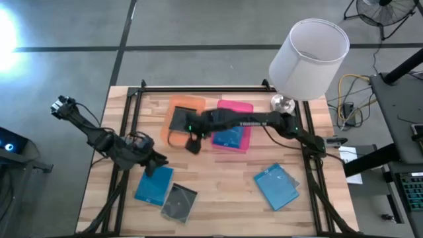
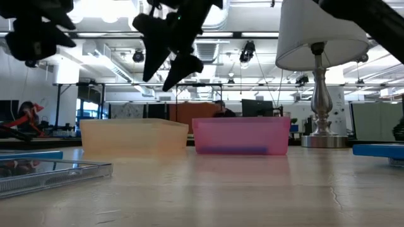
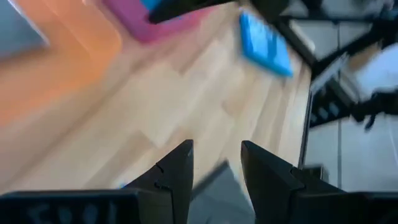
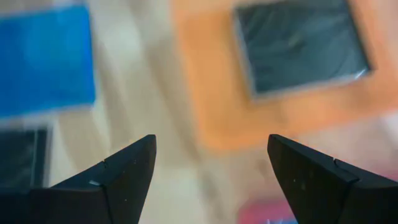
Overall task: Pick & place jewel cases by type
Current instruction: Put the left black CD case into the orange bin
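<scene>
Left tool (image 1: 153,165) raised over the near-left of the worktop (image 1: 218,182), fingers parted with a narrow gap, holding nothing; below it, a blue jewel case (image 1: 154,186) overlapped by a dark jewel case (image 1: 179,201). Mid-worktop, right tool (image 1: 192,146) raised beside the orange tray (image 1: 190,102), jaws spread wide and empty; a dark case (image 4: 300,43) lying flat inside that tray. Next, pink tray (image 1: 239,106) holding a blue case (image 1: 229,138). Far right, another blue case (image 1: 276,186) on a clear case. Likely light, stiff, slick, crack-prone: best pinched by opposite edges. Pale planked wood; white-shaded lamp (image 1: 309,58) at back right; open workshop with ceiling lights beyond.
</scene>
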Controlling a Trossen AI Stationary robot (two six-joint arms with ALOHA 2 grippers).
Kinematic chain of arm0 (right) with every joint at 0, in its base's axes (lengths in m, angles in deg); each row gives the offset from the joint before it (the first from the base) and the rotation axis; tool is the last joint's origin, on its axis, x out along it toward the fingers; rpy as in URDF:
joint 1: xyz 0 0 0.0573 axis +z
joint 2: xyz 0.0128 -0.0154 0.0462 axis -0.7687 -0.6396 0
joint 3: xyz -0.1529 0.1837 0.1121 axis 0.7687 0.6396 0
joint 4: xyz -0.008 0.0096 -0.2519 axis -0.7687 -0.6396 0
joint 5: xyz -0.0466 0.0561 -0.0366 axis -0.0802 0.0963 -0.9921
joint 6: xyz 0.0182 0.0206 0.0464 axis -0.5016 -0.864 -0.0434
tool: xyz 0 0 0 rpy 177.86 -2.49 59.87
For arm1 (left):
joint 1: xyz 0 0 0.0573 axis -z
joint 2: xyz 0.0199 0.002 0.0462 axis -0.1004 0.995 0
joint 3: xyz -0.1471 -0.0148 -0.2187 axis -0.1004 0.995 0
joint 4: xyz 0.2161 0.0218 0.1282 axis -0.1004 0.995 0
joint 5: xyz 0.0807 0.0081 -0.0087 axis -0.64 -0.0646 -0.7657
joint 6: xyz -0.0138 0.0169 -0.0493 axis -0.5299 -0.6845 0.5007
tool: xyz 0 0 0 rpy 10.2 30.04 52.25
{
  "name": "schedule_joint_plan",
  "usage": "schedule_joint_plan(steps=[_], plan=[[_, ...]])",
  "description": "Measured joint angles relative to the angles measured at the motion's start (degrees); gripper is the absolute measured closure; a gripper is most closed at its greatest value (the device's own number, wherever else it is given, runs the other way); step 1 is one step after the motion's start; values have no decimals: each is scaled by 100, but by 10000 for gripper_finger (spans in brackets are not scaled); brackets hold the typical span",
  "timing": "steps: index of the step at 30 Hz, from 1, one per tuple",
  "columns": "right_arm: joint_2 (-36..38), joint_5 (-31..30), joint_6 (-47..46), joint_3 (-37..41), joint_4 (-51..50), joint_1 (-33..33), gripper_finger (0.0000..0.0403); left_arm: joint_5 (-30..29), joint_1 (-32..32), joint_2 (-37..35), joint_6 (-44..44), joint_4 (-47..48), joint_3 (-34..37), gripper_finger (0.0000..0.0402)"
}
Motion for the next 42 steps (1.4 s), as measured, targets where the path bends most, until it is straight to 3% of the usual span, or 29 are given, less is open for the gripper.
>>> schedule_joint_plan(steps=[12,27,36,42], plan=[[258,27,-1498,1752,-197,1424,137,1451,79,1361,642,362,0,284],[1518,230,-4281,4716,3318,2598,145,1758,1216,2454,2055,270,-297,284],[1287,349,-5196,5265,4996,2819,147,2240,1775,2932,3982,615,-293,284],[1131,402,-5297,5292,5256,2817,149,2530,1977,3313,4255,-636,-384,284]])
